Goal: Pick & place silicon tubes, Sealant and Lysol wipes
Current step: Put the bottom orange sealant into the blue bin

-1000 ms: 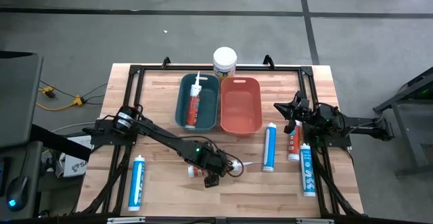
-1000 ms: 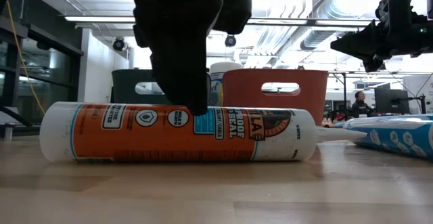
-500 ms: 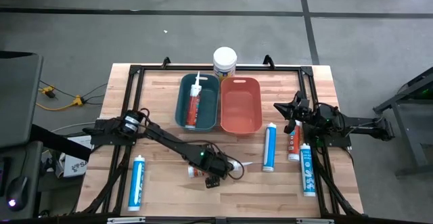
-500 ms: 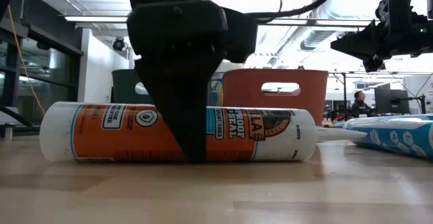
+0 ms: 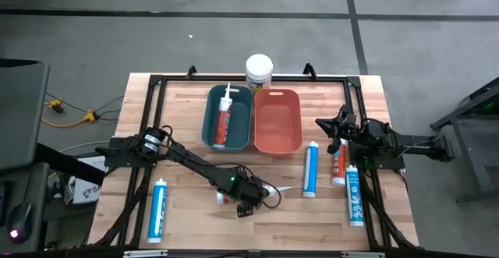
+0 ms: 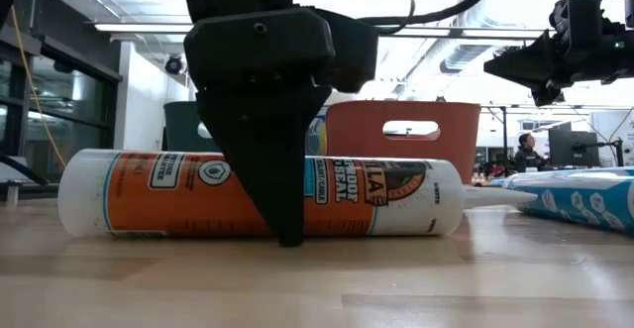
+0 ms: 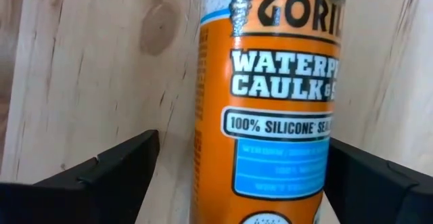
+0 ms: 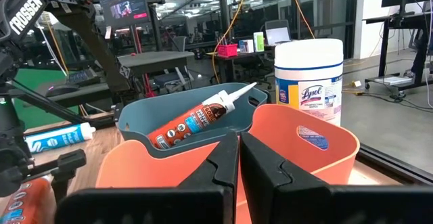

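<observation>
Left tool (image 6: 287, 231) wide, straddling orange tube (image 6: 258, 195) (unclamped)

Two dark, near-black arms built of slim jointed links — left arm (image 5: 183, 158) running from the left-centre of the high view, right arm (image 5: 405, 145) at the right-centre. Small green light on the left arm's wrist, lower centre; silvery-white ring at its shoulder joint. Thin black cables looped beside the left gripper (image 5: 245, 201) and arching across the top of the low view. Matte black wedge-shaped fingers (image 7: 101, 173) in the wrist view's lower corners. White "TROSSEN" lettering on a black link — upper left of the right wrist view.
</observation>
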You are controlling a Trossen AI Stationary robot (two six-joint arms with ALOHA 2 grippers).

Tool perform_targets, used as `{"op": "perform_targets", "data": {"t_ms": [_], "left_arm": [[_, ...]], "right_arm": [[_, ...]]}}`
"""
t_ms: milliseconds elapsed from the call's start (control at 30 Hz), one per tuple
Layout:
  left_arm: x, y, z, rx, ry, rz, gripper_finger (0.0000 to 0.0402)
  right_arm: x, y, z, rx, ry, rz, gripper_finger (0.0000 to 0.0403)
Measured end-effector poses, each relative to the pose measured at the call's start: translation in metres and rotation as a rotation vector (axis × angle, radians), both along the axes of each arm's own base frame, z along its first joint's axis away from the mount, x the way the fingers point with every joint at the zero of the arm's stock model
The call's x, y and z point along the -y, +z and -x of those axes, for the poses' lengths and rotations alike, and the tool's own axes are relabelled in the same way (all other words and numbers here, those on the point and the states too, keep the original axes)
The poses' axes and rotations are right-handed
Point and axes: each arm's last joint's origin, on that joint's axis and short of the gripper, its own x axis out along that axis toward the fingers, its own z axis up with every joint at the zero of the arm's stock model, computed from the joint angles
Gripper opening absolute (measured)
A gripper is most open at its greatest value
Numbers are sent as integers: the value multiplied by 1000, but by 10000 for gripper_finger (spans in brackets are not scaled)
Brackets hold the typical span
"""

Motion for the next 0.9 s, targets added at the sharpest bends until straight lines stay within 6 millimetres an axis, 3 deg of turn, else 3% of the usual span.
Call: {"op": "perform_targets", "data": {"t_ms": [433,900], "left_arm": [[0,0,-2,25,20,-8,190],[0,-1,-2,23,99,40,188]], "right_arm": [[0,0,0,0,0,0,12],[0,0,0,0,0,0,12]]}}
